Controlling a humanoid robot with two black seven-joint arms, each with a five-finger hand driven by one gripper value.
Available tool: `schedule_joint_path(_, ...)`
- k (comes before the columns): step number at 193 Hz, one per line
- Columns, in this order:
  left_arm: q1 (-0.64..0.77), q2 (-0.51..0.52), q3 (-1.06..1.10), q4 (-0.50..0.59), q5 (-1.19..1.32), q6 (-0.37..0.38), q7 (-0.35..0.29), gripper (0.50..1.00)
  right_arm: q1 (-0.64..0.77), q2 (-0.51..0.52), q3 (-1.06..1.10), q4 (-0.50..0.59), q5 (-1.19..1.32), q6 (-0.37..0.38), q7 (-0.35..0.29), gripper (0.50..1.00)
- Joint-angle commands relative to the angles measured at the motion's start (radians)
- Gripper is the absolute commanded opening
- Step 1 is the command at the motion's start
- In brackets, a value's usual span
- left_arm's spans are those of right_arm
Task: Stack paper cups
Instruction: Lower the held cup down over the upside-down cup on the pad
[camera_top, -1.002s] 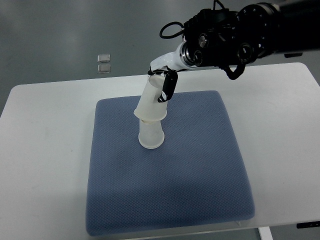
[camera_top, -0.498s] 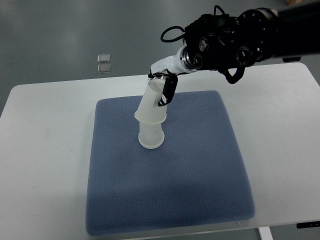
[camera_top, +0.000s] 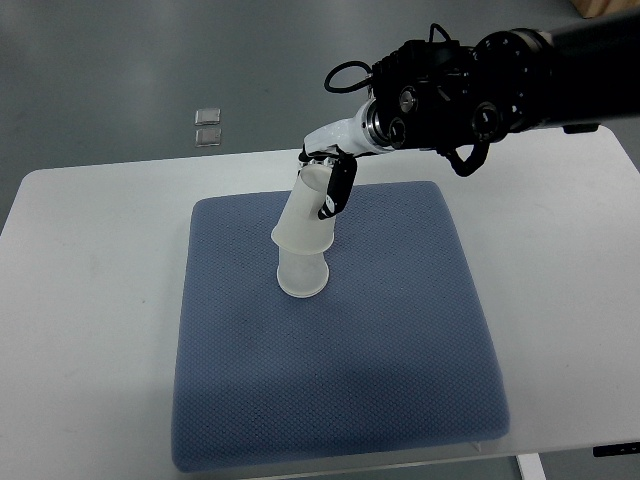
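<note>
Slightly higher than a moment ago, my right hand tilts less. From largest to smallest: white table, blue mat, then two paper cups. My fingers hold the upper cup, mouth down over the lower cup mid-mat. It looks light and crushable; a gentle sidewall grip suits.

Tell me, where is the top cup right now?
The top cup sits upside down and tilted over the bottom cup, middle of the blue mat, held by the right hand.
</note>
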Motion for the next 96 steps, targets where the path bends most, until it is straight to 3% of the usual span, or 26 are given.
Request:
schedule_joint_path(1, 0.000, 0.000, 0.000, 0.000, 0.000, 0.000, 0.000, 1.000, -0.006, 0.000, 0.000, -0.002, -0.001, -0.002, 0.000, 0.725)
schedule_joint_path(96, 0.000, 0.000, 0.000, -0.002, 0.000, 0.000, 0.000, 1.000, -0.042, 0.000, 0.006, -0.002, 0.001, -0.037, 0.002, 0.772)
